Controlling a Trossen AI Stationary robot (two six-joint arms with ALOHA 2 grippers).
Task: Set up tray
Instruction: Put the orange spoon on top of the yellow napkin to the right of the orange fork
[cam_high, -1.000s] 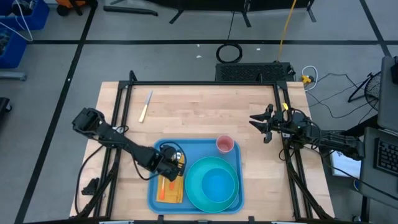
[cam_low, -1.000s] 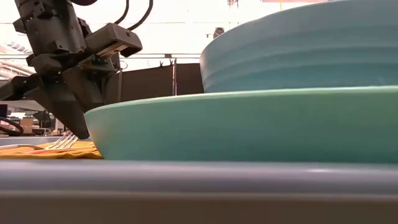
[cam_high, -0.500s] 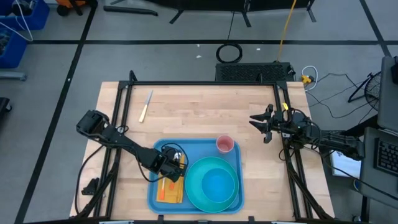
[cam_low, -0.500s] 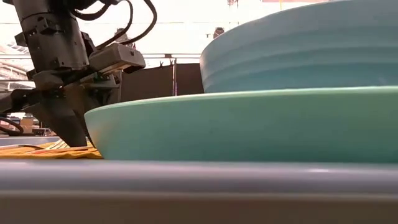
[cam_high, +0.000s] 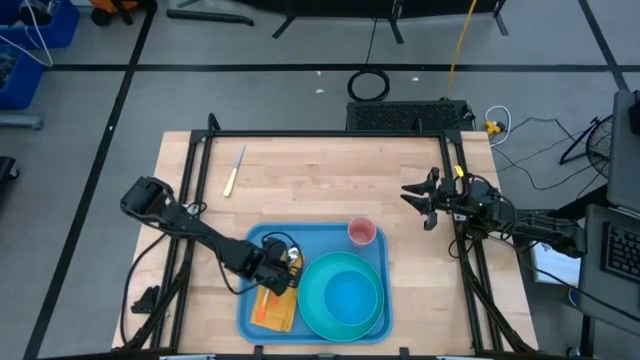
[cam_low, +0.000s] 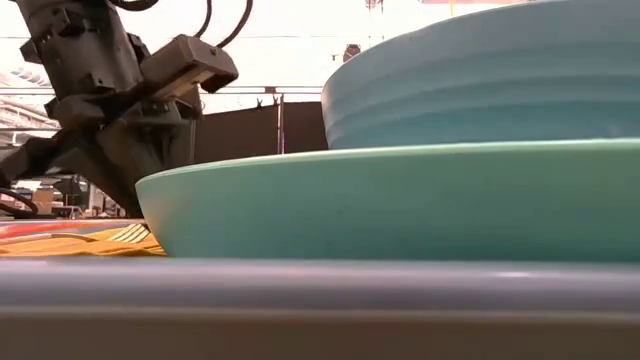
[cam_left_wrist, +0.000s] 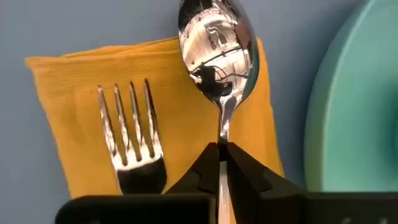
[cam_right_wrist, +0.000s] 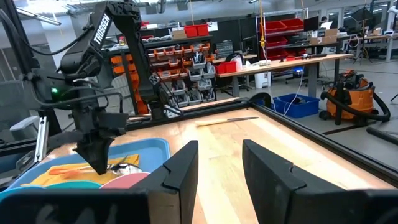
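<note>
We read only "TROSSEN", in white letters down the left arm (cam_right_wrist: 102, 31), upper left of the right wrist view.

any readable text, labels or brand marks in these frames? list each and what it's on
"TROSSEN": white letters running up the left arm's upper link, right wrist view.
Labels on the orange and red storage bins in the room behind: too small to read.
No text visible on the tray, plate, cup or cutlery.
</note>
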